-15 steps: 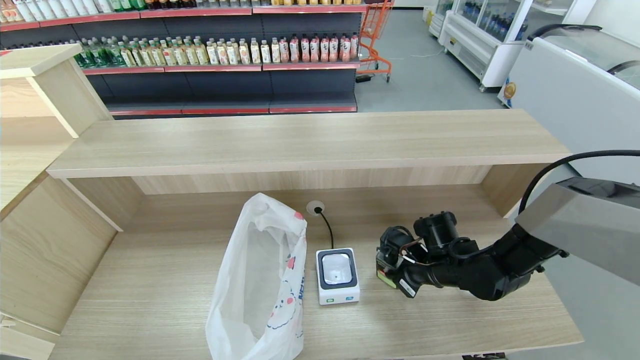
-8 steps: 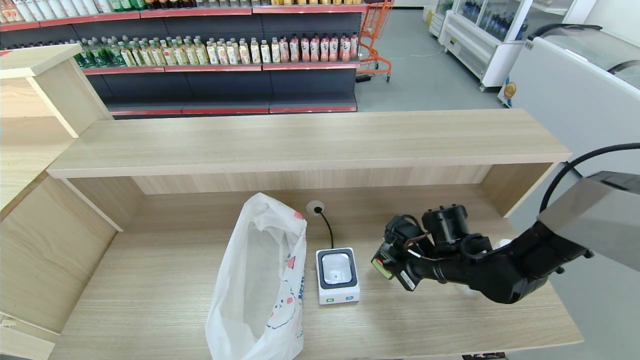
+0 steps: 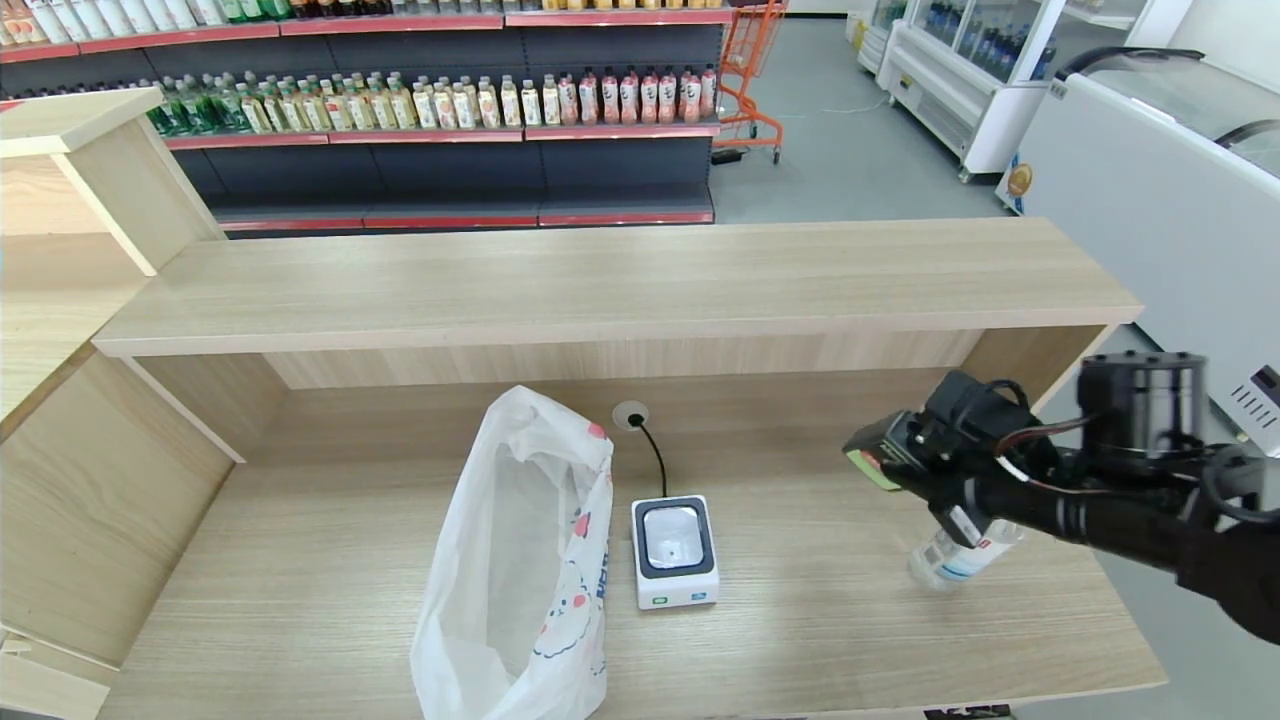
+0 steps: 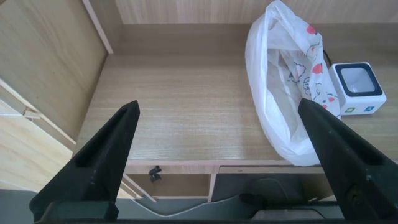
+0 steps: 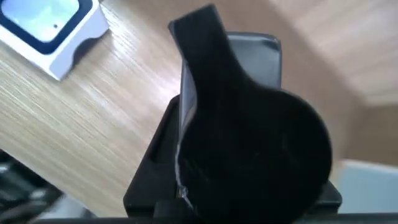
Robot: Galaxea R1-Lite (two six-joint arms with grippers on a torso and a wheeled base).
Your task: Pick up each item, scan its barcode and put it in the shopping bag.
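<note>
Bottle appears to lie on its side on the counter, near the right edge and well apart from the scanner, with the right arm crossing above it. The right gripper hangs raised over the counter, near the bottle and on its far side. Its claw appears closed on something dark.

The bag stands just left of the scanner with its mouth gaping upward, so we judge a scanned item needs only a short carry to drop in. The scanner's window faces up and its cable runs back to a hole in the counter, so a barcode will have to be turned downward over it.

The left gripper is held back over the near left edge, claw wide apart and empty, out of the right arm's way. We judge the bottle is not yet picked up.
</note>
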